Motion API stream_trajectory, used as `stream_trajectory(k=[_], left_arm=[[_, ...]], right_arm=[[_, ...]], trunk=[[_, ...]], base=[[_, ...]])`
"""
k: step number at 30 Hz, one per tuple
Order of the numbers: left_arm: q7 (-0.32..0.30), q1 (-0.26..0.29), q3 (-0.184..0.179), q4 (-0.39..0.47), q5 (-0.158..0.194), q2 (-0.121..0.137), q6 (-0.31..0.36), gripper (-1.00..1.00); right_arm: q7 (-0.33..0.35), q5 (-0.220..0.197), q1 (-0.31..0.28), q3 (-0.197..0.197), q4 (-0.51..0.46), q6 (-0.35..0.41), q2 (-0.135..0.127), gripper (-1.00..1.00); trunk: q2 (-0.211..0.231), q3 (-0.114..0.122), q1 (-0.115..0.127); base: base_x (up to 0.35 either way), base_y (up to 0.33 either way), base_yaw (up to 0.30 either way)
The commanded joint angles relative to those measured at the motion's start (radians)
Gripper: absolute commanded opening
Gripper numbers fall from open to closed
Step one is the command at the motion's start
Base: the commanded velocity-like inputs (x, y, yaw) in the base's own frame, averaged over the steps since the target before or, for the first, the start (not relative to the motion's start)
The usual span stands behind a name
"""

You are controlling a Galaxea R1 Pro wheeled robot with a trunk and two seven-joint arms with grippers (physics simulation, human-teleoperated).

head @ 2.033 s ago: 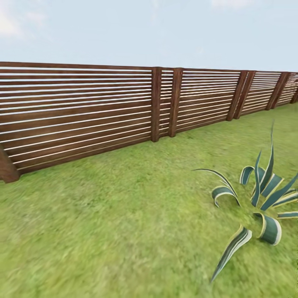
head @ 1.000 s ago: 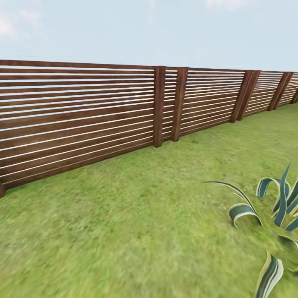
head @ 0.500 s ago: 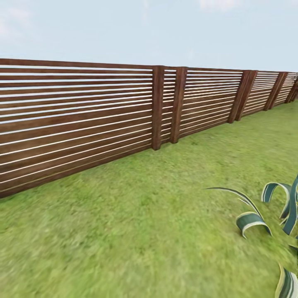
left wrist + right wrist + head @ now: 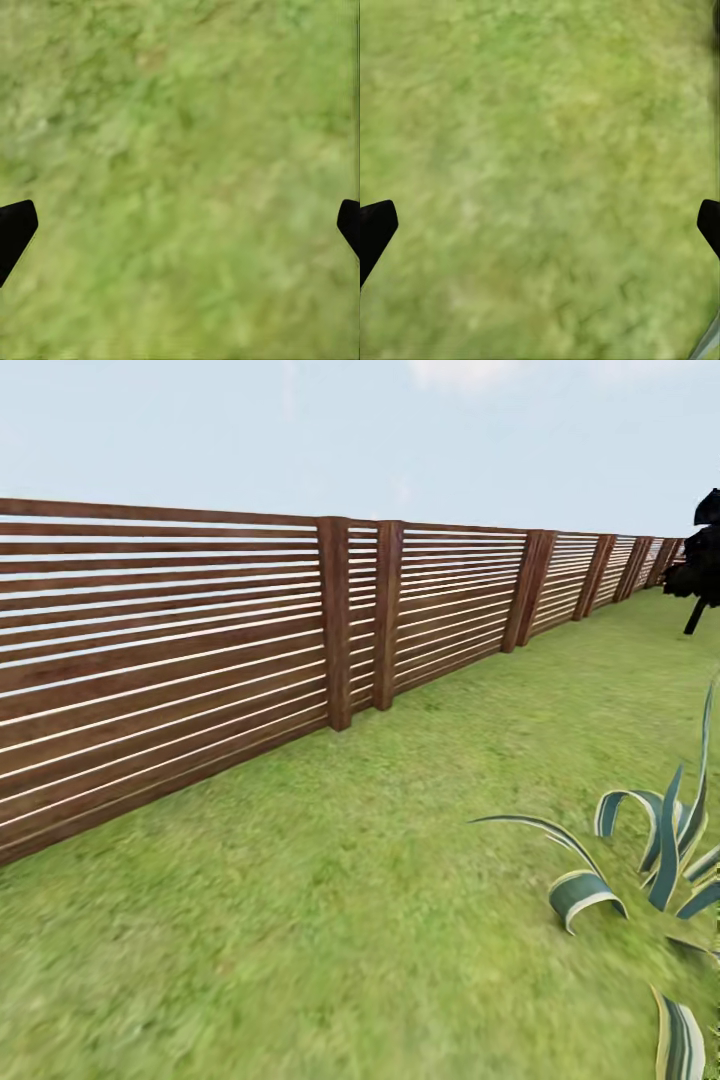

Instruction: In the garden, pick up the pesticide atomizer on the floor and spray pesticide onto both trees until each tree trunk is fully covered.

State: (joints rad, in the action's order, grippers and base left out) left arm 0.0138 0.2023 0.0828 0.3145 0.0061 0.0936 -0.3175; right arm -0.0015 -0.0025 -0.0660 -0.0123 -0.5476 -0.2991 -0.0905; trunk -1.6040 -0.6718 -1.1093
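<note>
**Out on the grass by the fence**

We saw the garden's green grass (image 4: 330, 920) and the brown fence (image 4: 180, 650) across the left of the frame. A striped spiky plant (image 4: 650, 860) sat at the lower right. A dark thin tree (image 4: 702, 560) stood at the far right. Our left hand (image 4: 180, 229) and right hand (image 4: 540, 229) were spread wide, holding nothing, over grass.

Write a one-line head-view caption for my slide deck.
Lawn bordered by a brown slatted fence, a striped spiky plant in the near corner.
</note>
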Motion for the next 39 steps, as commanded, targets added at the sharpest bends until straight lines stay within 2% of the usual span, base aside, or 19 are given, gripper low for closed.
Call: stream_trajectory(k=[1,16,39], left_arm=[[0.000,0.000,0.000,0.000,0.000,0.000,0.000,1.00],[0.000,0.000,0.000,0.000,0.000,0.000,0.000,1.00],[0.000,0.000,0.000,0.000,0.000,0.000,0.000,1.00]], right_arm=[[0.000,0.000,0.000,0.000,0.000,0.000,0.000,1.00],[0.000,0.000,0.000,0.000,0.000,0.000,0.000,1.00],[-0.001,0.004,0.000,-0.002,0.006,-0.005,0.000,1.00]], trunk=[[0.000,0.000,0.000],[0.000,0.000,0.000],[0.000,0.000,0.000]], base=[[0.334,0.141,-0.295],[0.334,0.141,-0.275],[0.334,0.142,-0.012]])
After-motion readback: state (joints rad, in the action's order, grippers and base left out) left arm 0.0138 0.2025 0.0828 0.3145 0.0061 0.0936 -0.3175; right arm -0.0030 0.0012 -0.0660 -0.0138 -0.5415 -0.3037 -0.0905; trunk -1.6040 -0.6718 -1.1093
